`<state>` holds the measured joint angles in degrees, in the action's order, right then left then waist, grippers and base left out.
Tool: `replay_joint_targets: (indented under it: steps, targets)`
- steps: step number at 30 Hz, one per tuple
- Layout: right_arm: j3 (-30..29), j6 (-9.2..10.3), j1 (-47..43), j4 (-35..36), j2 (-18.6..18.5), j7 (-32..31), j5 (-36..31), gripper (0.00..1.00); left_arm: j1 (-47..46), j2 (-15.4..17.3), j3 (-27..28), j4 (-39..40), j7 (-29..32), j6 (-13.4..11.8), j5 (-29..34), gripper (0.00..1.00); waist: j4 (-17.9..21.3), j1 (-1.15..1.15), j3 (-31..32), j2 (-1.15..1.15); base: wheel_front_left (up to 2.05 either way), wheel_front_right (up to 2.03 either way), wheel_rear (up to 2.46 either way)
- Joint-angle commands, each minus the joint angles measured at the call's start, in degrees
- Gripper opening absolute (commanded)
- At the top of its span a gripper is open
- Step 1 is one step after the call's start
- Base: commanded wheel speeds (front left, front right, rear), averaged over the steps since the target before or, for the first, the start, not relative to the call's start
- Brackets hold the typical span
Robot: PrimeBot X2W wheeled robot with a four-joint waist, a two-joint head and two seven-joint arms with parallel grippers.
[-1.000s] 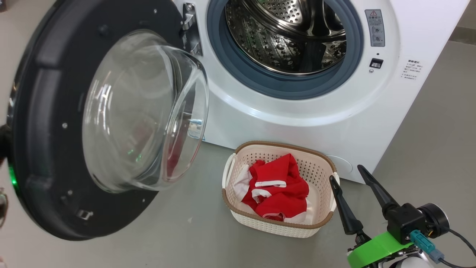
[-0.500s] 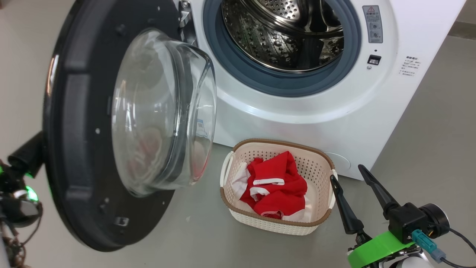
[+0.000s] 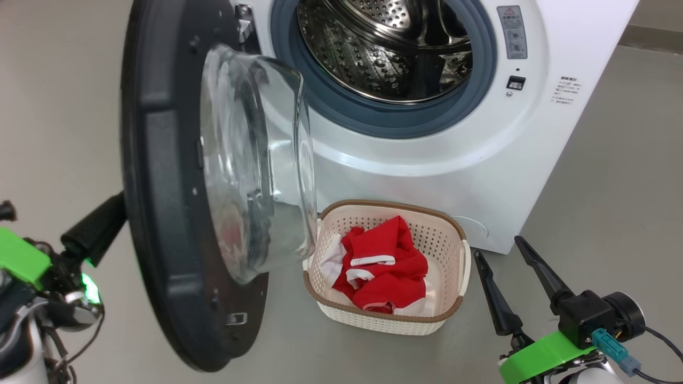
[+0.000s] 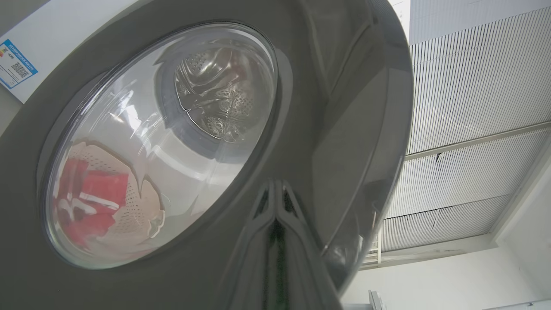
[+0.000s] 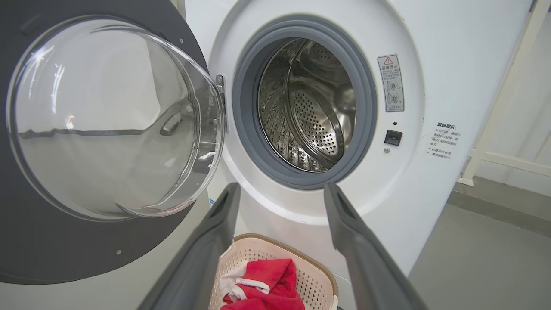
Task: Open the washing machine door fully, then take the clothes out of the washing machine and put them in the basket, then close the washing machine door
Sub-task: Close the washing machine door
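The washing machine (image 3: 427,165) stands with its steel drum (image 3: 384,48) showing bare metal. The washing machine door (image 3: 155,160) hangs partly swung in, its glass bowl (image 3: 251,160) facing the opening. My left gripper (image 3: 120,205) is shut and pressed against the door's glossy outer face (image 4: 335,107), where the left gripper (image 4: 275,224) meets its own reflection. The basket (image 3: 373,322) sits on the floor below the opening with the red clothes (image 3: 384,269) inside. My right gripper (image 3: 497,248) stands open just right of the basket, holding nothing; the right gripper (image 5: 282,189) points at the opening.
Grey floor (image 3: 613,186) lies open to the right of the machine. A white frame (image 5: 495,107) stands further right against the wall. The door's lower rim (image 3: 213,352) hangs close to the basket's left end. A blue label (image 4: 15,62) is on the machine front.
The door has swung further toward the machine, showing more edge-on, with my left gripper following behind it. The head camera has shifted. The right gripper has stayed put.
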<state>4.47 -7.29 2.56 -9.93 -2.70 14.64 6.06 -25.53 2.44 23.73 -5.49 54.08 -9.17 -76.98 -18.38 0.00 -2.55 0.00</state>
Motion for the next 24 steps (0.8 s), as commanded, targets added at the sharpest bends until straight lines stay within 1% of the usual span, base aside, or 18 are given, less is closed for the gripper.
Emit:
replay_joint_targets:
  steps: [1, 6, 13, 24]
  targets:
    - [1.2, -0.20, 1.5, 1.4, -0.2, 0.4, 0.2, 1.00, 0.1, 0.8, 0.1, 2.8, 0.5, -0.5, -1.0, 0.00, 0.4, 0.00, -0.1, 0.00, 0.00, 0.00, 0.00]
    - [1.4, -0.20, 1.7, 1.4, -0.2, 0.4, 0.3, 1.00, 1.7, 0.6, -2.0, 4.9, -1.1, -1.1, -2.4, 0.00, 1.7, 0.00, -0.2, 0.00, 0.00, 0.00, 0.00]
    - [1.1, -0.20, 1.9, 1.4, -0.2, 0.4, 0.1, 1.00, 3.3, 0.5, -5.2, 6.0, -4.5, -1.1, -4.8, 0.00, 3.4, 0.00, -0.9, 0.00, 0.00, 0.00, 0.00]
    - [0.8, -0.20, 2.1, 1.6, -0.2, 0.4, -0.1, 1.00, 4.2, 0.4, -7.4, 7.0, -7.2, -1.0, -7.5, 0.00, 4.6, 0.00, -1.4, 0.00, 0.00, 0.00, 0.00]
